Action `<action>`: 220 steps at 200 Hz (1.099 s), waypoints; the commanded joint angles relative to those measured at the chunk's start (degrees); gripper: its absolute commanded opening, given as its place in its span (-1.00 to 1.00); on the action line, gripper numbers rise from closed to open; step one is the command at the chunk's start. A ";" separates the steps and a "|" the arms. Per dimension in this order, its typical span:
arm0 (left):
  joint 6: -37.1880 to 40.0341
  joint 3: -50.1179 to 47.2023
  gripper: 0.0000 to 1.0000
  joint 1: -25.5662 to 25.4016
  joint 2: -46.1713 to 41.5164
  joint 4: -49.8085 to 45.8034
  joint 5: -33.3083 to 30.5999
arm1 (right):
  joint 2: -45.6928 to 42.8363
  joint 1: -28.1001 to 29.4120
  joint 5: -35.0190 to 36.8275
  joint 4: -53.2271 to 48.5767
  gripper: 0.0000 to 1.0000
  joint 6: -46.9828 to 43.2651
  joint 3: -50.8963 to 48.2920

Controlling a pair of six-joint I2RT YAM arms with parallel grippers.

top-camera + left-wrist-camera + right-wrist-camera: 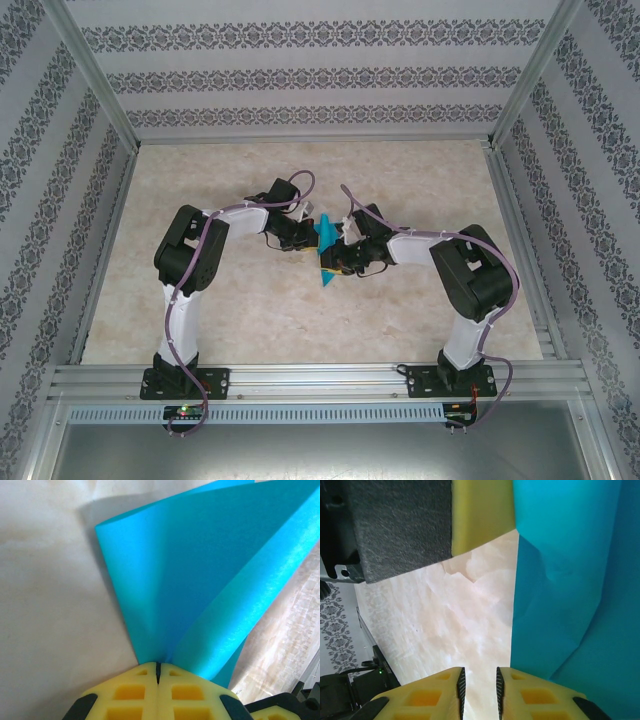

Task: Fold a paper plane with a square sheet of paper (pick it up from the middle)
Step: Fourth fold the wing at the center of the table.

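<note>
left gripper [303, 238] sits near the middle of the table [200, 190], at about ten o'clock of the right gripper [345, 252]. the square sheet of paper [325, 236] stands up between them, off the surface, with one corner pointing to six o'clock. both sets of jaws are too small to read from above.

left wrist view: the left gripper [157, 669] has its yellow fingers [127, 692] pressed flat together, pinching the sheet [200, 575] at six o'clock where a soft crease runs down into them. the paper fans up toward twelve and two o'clock as two bent panels.

right wrist view: the right gripper [479, 680] has its fingers a narrow slit apart with bare table showing through, so it holds nothing. the sheet [570, 580] hangs at three o'clock, just beside the right-hand finger; whether they touch i cannot tell.

this looks like an early fold: the sheet is lifted and bent along its middle, with no dart shape yet. the next move likely calls for the free gripper to take a loose panel or edge. it will need to be gentle, since a thin sheet held at one point can swivel or crumple.

some of the sheet's outer edges are cut off in both wrist views, and how sharp the crease is stays unclear.
</note>
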 commanded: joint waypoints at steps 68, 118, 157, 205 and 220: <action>1.43 -0.63 -0.91 0.43 2.90 -3.14 -3.43 | -0.35 1.35 1.56 -1.48 -0.48 -1.27 1.53; 1.64 -0.54 -0.91 0.61 3.20 -3.27 -3.47 | -3.81 -0.19 3.23 -5.92 -0.48 -3.68 -0.87; 1.71 -0.71 -0.91 0.61 3.13 -3.32 -3.30 | -1.46 0.06 2.32 -5.28 -0.48 -3.42 0.73; 1.54 -1.50 -0.91 0.73 2.90 -2.90 -3.29 | 1.03 0.90 1.37 -4.97 -0.48 -3.36 2.71; 1.47 -1.68 -0.91 0.69 2.91 -2.70 -3.29 | 1.56 1.12 0.99 -4.52 -0.48 -3.16 2.76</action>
